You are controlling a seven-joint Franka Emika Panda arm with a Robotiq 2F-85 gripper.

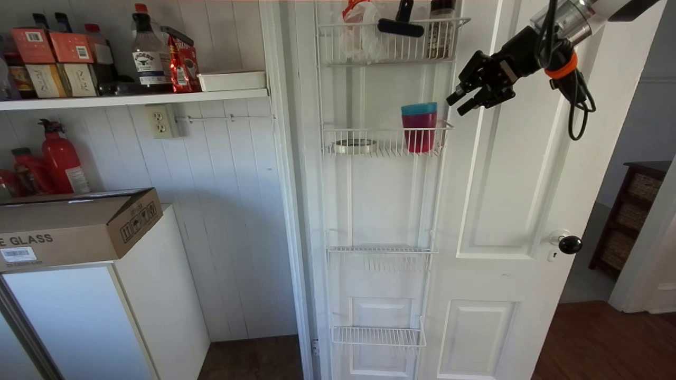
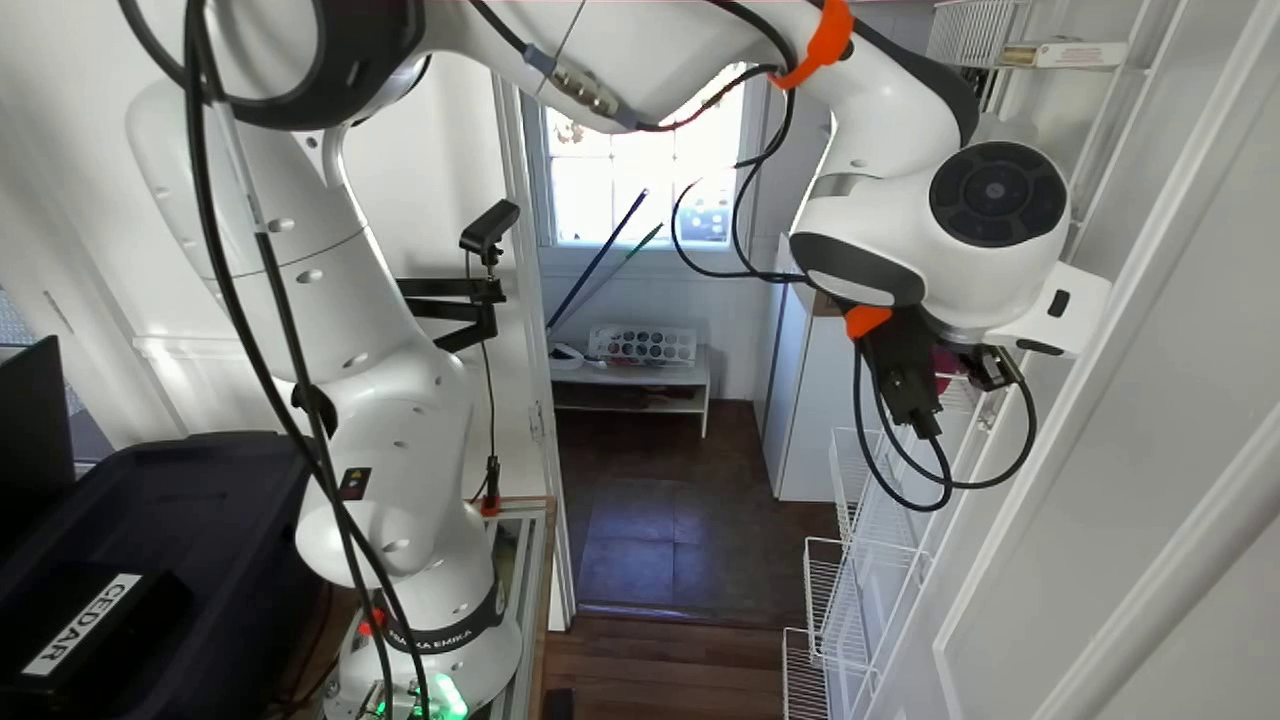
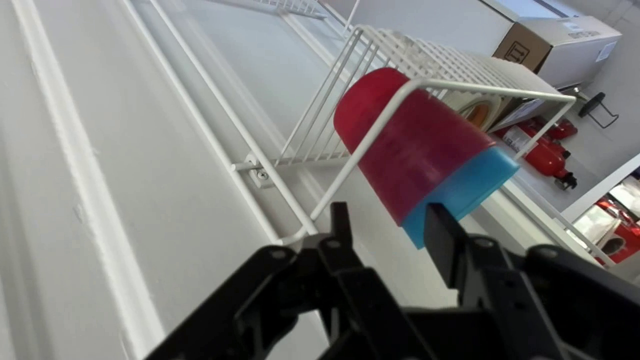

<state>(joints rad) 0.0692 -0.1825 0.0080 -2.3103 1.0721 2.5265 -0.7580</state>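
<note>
The claw [image 1: 458,104], released, jaws parted, hangs at two o'clock from the magenta-and-blue cup [image 1: 420,123] in an exterior view, near but apart; that cup stands upright in the white wire shelf [image 1: 388,131], over at its three o'clock end; a pale ring [image 1: 355,150] lies toward nine; plastic bag [image 1: 362,39] up at eleven, black doorknob [image 1: 570,245] down at four.

From afar, both exterior views are sharing the wire rack [image 1: 381,250], frontally and, past the arm [image 2: 640,45], edge-on; the wrist view is facing it closely.
</note>
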